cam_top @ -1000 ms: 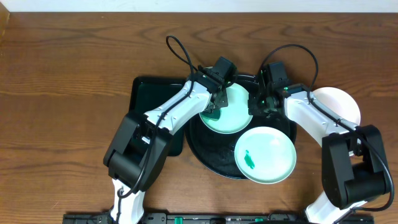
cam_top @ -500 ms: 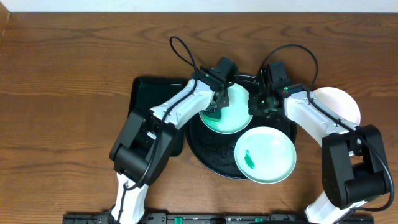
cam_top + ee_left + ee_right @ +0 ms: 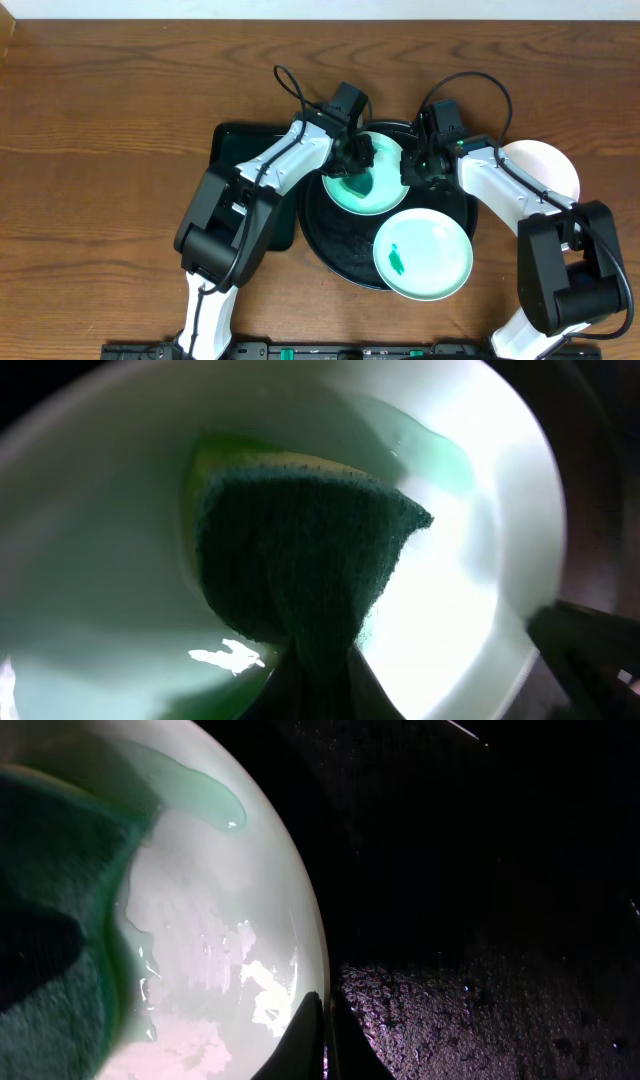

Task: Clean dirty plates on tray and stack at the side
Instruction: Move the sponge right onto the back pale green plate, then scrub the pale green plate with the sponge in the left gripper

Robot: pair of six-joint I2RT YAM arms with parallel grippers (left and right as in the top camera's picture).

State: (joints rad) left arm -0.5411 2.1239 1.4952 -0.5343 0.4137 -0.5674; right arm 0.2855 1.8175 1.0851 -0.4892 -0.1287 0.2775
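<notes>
Both pairs meet on one mint plate (image 3: 385,190): your left fingers (image 3: 280,700) clamp a green sponge (image 3: 300,560) against it, your right fingers (image 3: 305,1035) pinch its rim. It lies on the black tray's (image 3: 330,245) far half. A smeared plate (image 3: 430,250) overlaps the tray's near-right rim, and a white plate (image 3: 545,165) rests on the tabletop (image 3: 100,120) by its right edge.

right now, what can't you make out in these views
Left wrist: the sponge sits mid-frame, covering the middle of the mint plate; any smear under it is hidden. The left jaws are a dark blur at the bottom edge.
Right wrist: the round tray is too dark to check for dirt.
Overhead: the left arm covers part of the rectangular tray; the right arm overlaps the white plate.
</notes>
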